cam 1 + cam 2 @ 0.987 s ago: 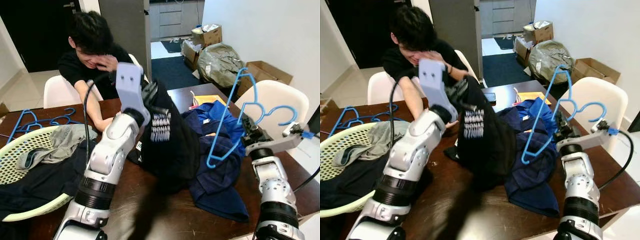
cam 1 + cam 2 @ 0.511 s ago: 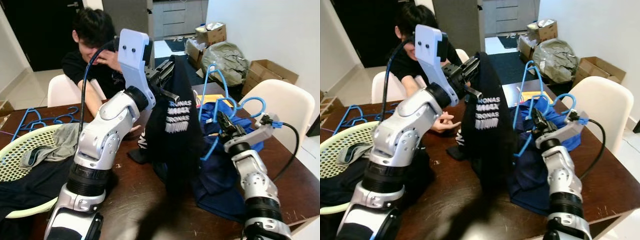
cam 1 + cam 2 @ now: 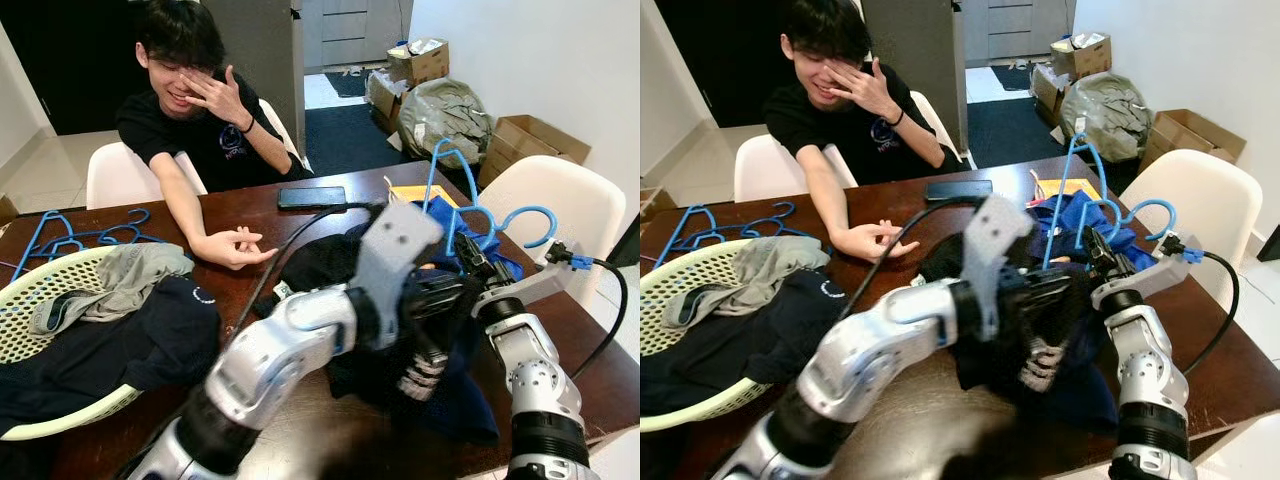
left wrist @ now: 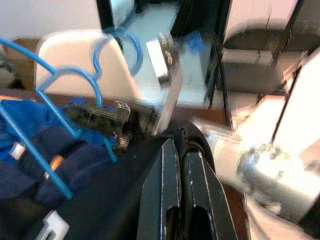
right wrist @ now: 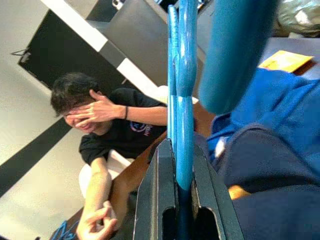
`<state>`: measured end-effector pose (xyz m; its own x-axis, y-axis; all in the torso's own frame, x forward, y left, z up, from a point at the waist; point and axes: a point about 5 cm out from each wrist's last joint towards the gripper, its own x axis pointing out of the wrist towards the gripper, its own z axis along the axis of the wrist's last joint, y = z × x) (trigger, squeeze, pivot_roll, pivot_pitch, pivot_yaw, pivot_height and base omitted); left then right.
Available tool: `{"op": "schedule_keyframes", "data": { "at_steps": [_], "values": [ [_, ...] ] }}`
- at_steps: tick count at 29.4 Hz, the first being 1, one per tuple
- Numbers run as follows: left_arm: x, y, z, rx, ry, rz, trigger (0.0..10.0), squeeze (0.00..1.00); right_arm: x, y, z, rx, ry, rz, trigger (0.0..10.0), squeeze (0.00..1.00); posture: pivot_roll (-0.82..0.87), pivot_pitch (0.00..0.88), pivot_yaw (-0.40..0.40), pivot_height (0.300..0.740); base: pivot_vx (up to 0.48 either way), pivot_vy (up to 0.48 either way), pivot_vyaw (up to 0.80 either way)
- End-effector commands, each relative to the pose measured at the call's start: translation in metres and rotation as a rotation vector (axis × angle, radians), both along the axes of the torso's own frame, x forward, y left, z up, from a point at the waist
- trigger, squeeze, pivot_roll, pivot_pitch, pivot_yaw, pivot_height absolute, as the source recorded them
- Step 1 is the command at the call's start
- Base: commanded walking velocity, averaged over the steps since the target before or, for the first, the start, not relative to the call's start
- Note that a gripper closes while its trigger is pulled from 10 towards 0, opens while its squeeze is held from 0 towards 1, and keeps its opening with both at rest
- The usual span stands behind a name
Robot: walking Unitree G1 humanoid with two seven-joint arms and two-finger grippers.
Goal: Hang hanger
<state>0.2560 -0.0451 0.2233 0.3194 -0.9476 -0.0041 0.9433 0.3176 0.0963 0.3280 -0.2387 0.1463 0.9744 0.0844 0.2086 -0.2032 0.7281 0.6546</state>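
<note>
Fingers of the left gripper [image 4: 182, 165], clenched on the black shirt [image 3: 400, 340], have dropped tableward beside the right gripper [image 5: 181, 165] grasping the blue hanger [image 3: 455, 215], nearing insertion.

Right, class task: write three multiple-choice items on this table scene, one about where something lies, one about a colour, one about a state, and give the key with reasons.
1. Where does the phone lie?
A. in the laundry basket
B. on the table in front of the person
C. on the white chair

2. What colour is the hanger in the right gripper?
A. blue
B. red
C. white

3. What is the state of the left gripper?
A. open above the basket
B. shut on the black shirt
C. shut on the phone

Key: B, it rests on the brown table near the person; A, its wire is blue; B, the fingers pinch black cloth.
</note>
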Motion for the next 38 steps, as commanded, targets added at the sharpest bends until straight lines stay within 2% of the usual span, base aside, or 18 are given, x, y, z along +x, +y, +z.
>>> {"op": "schedule_keyframes", "data": {
  "at_steps": [1, 2, 3, 5, 6, 7, 9, 11, 13, 17, 26, 27, 28, 29, 31, 32, 33, 38],
  "values": [
    [-0.009, -0.011, -0.017, 0.081, -0.010, -0.057, 10.0, 0.00, 0.000, 0.002, -0.002, -0.018, 0.018, 0.013, 10.0, 0.00, -0.01, 0.048, 0.017, 0.740, 0.000, 0.000, 0.00],
    [-0.009, -0.011, -0.017, 0.081, -0.010, -0.057, 10.0, 0.00, 0.000, 0.002, -0.002, -0.018, 0.018, 0.013, 10.0, 0.00, -0.01, 0.048, 0.017, 0.740, 0.000, 0.000, 0.00],
    [-0.016, -0.018, -0.024, 0.090, 0.013, -0.093, 10.0, 0.00, 0.000, 0.002, -0.003, -0.018, 0.022, 0.014, 10.0, 0.00, -0.02, 0.038, 0.015, 0.740, 0.000, 0.000, 0.00],
    [-0.032, -0.033, -0.047, 0.156, 0.036, -0.157, 10.0, 0.00, -0.001, 0.000, -0.004, -0.020, 0.032, 0.018, 10.0, 0.00, -0.03, 0.024, 0.005, 0.740, 0.000, 0.000, 0.00],
    [-0.032, -0.033, -0.047, 0.156, 0.036, -0.157, 10.0, 0.00, -0.001, 0.000, -0.004, -0.020, 0.032, 0.018, 10.0, 0.00, -0.03, 0.024, 0.005, 0.740, 0.000, 0.000, 0.00],
    [-0.037, -0.037, -0.056, 0.189, 0.034, -0.179, 10.0, 0.00, -0.001, 0.000, -0.005, -0.023, 0.036, 0.021, 10.0, 0.00, -0.03, 0.020, 0.004, 0.740, 0.000, 0.000, 0.00],
    [-0.037, -0.037, -0.056, 0.189, 0.034, -0.179, 10.0, 0.00, -0.001, 0.000, -0.005, -0.023, 0.036, 0.021, 10.0, 0.00, -0.03, 0.020, 0.004, 0.740, 0.000, 0.000, 0.00],
    [-0.048, -0.042, -0.074, 0.257, 0.014, -0.204, 10.0, 0.00, -0.002, 0.000, -0.005, -0.027, 0.043, 0.027, 10.0, 0.00, -0.03, 0.008, -0.005, 0.740, 0.000, 0.000, 0.00],
    [-0.052, -0.044, -0.084, 0.294, -0.008, -0.213, 10.0, 0.00, -0.001, 0.001, -0.006, -0.027, 0.045, 0.031, 10.0, 0.00, -0.02, 0.009, -0.006, 0.740, 0.000, 0.000, 0.00],
    [-0.051, -0.042, -0.090, 0.317, -0.040, -0.203, 10.0, 0.00, -0.001, 0.001, -0.005, -0.026, 0.045, 0.034, 10.0, 0.00, -0.02, 0.007, -0.008, 0.740, 0.000, 0.000, 0.00],
    [-0.043, -0.030, -0.084, 0.285, -0.056, -0.184, 10.0, 0.00, -0.002, 0.000, -0.006, -0.030, 0.048, 0.033, 10.0, 0.00, -0.02, 0.000, -0.010, 0.740, 0.000, 0.000, 0.00],
    [-0.042, -0.027, -0.080, 0.272, -0.059, -0.184, 10.0, 0.30, -0.003, 0.000, -0.006, -0.031, 0.049, 0.032, 10.0, 0.00, -0.02, 0.000, -0.012, 0.740, 0.000, 0.000, 0.00],
    [-0.039, -0.024, -0.074, 0.233, -0.063, -0.161, 10.0, 0.71, -0.003, -0.001, -0.007, -0.032, 0.050, 0.032, 10.0, 0.00, -0.02, 0.001, -0.015, 0.740, 0.000, 0.000, 0.00],
    [-0.036, -0.020, -0.066, 0.189, -0.059, -0.138, 10.0, 1.00, -0.004, -0.002, -0.007, -0.033, 0.052, 0.032, 10.0, 0.00, -0.02, 0.002, -0.017, 0.740, 0.000, 0.000, 0.00],
    [-0.034, -0.017, -0.061, 0.160, -0.056, -0.122, 10.0, 1.00, -0.004, -0.002, -0.007, -0.034, 0.053, 0.032, 10.0, 0.00, -0.02, 0.002, -0.017, 0.740, 0.000, 0.000, 0.00],
    [-0.030, -0.010, -0.058, 0.148, -0.065, -0.097, 10.0, 1.00, -0.004, -0.003, -0.007, -0.036, 0.054, 0.032, 10.0, 0.00, -0.01, 0.002, -0.021, 0.740, 0.000, 0.000, 0.00],
    [-0.030, -0.010, -0.058, 0.148, -0.065, -0.097, 10.0, 1.00, -0.004, -0.003, -0.007, -0.036, 0.054, 0.032, 10.0, 0.00, -0.01, 0.002, -0.021, 0.740, 0.000, 0.000, 0.00],
    [-0.024, 0.010, -0.052, 0.149, -0.068, -0.071, 10.0, 1.00, -0.004, -0.004, -0.007, -0.041, 0.057, 0.034, 10.0, 0.00, -0.01, 0.001, -0.027, 0.740, 0.000, 0.000, 0.00]
  ]
}}
